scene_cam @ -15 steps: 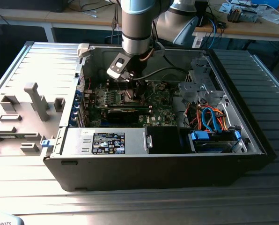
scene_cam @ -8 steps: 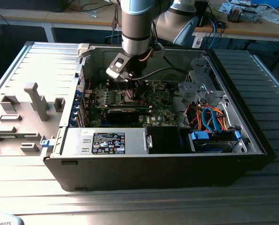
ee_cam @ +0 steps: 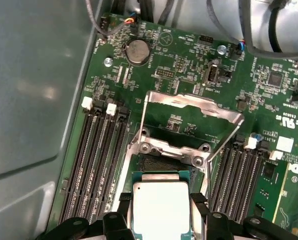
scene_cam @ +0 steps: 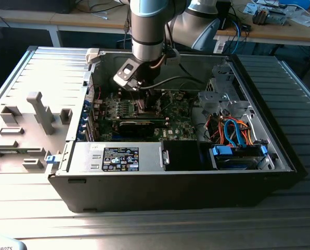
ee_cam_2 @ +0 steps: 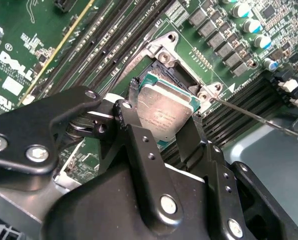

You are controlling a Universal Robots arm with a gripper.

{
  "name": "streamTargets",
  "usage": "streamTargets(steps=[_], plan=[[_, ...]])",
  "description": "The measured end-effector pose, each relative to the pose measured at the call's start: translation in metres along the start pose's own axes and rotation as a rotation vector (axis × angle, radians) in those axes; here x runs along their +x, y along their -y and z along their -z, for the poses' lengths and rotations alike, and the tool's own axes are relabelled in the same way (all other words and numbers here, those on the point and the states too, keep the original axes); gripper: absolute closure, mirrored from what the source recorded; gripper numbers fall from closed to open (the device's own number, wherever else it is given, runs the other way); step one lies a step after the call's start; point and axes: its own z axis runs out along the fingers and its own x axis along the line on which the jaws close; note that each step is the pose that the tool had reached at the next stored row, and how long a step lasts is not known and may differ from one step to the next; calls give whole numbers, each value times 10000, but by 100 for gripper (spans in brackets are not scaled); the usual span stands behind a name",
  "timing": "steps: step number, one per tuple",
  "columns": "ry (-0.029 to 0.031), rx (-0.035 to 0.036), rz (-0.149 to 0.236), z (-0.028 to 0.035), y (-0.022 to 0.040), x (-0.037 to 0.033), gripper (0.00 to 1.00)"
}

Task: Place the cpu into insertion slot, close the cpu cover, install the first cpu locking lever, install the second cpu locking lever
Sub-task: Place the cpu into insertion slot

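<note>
— So, where's the claw (scene_cam: 147, 102)?
— Upper centre of the exterior view, pinching the flat square silver-topped cpu (ee_cam: 161, 206) by two opposite edges.
— And the target?
— The dark square insertion slot (ee_cam: 161, 165) peeks out just beyond the chip's far edge, so I judge it unseated. The grey metal-frame cpu cover (ee_cam: 191, 106) stands tilted open beyond that; long black memory slots (ee_cam: 96, 160) flank both sides closely.

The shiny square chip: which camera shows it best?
Second wrist view: the flat square silver-grey chip sits nearly whole in the black claw. The first wrist view crops its edge; in the exterior view the arm hides it.
</note>
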Motion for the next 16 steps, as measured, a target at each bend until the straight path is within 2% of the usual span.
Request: streamTargets(steps=[4,10,16], plan=[[5,-7,-493,-1,0,0,45],[14,-14,-1014,3,0,0,45],[16,-14,-1062,4,0,0,45]])
